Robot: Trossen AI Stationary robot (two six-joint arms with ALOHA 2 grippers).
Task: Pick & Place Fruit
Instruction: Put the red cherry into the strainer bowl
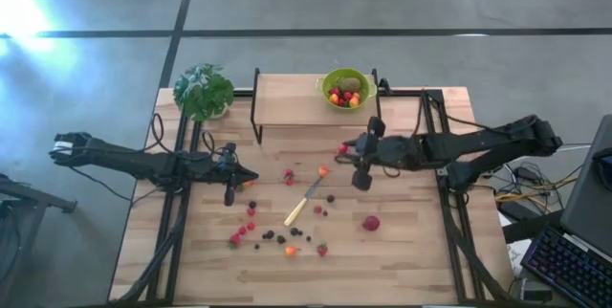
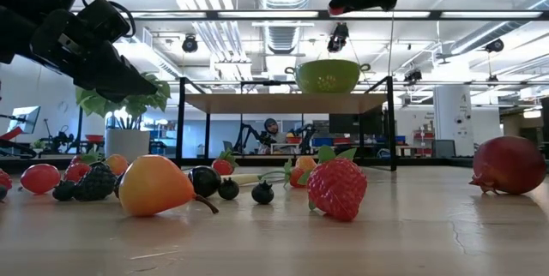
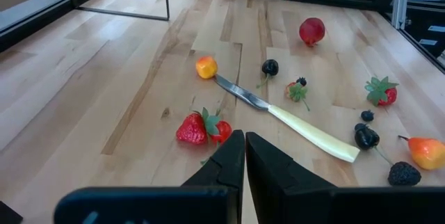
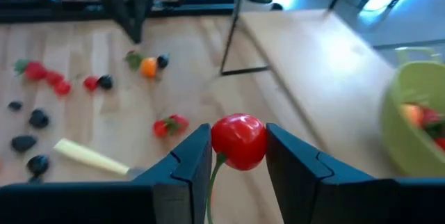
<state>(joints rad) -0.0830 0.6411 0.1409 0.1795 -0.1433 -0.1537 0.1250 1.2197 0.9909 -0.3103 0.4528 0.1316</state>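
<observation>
Small fruit pieces lie scattered over the wooden table: strawberries, dark berries, an orange-yellow piece and a larger red fruit. My right gripper hangs above the table's middle, in front of the raised shelf, shut on a round red cherry-like fruit. A green bowl holding fruit stands on the shelf. My left gripper waits shut over the table's left part, touching nothing. My right gripper pinches the red cherry-like fruit by its two opposite sides between its two fingers. The fingers come from the table's right, slanting downward. The fruit is lifted clear of the table, and its green stem hangs below it.
A pale-handled knife lies among the fruit at mid-table. A potted plant stands at the far left corner. The shelf's black frame legs stand on the table's far part.
</observation>
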